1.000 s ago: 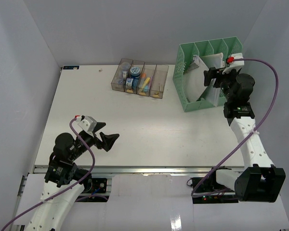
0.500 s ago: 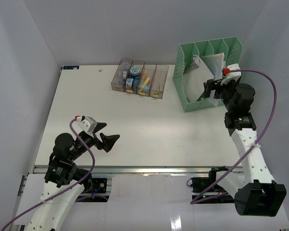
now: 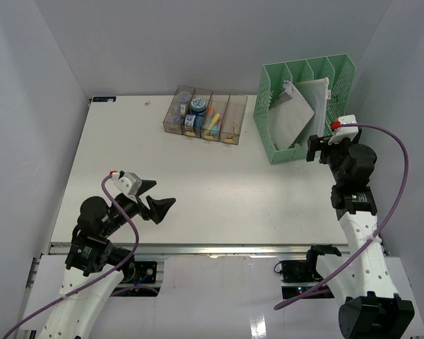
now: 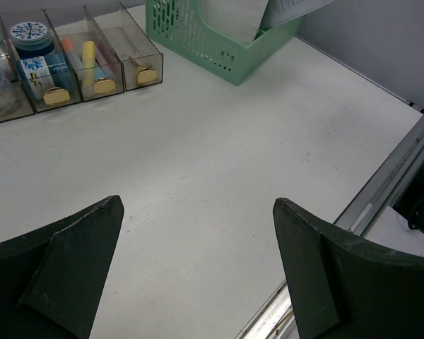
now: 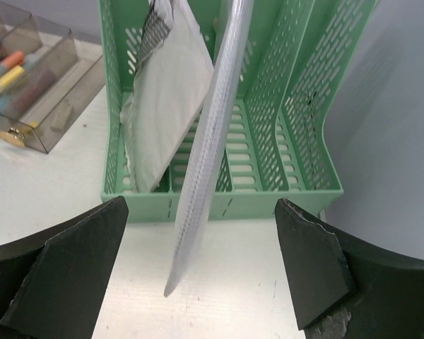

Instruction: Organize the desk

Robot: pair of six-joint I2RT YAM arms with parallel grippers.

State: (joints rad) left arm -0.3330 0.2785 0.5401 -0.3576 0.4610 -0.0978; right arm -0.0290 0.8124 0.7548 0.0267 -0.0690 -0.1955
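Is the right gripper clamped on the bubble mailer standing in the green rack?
No; the right gripper has its fingers wide apart on either side of the bubble mailer, which leans in the green rack untouched.

Overhead wide; wrist views low, all share desk (image 4: 219,162)

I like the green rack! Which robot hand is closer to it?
Right. The right gripper hangs open just off the green rack's near right corner. The left gripper, also open, is far from it, over the near left part of the desk.
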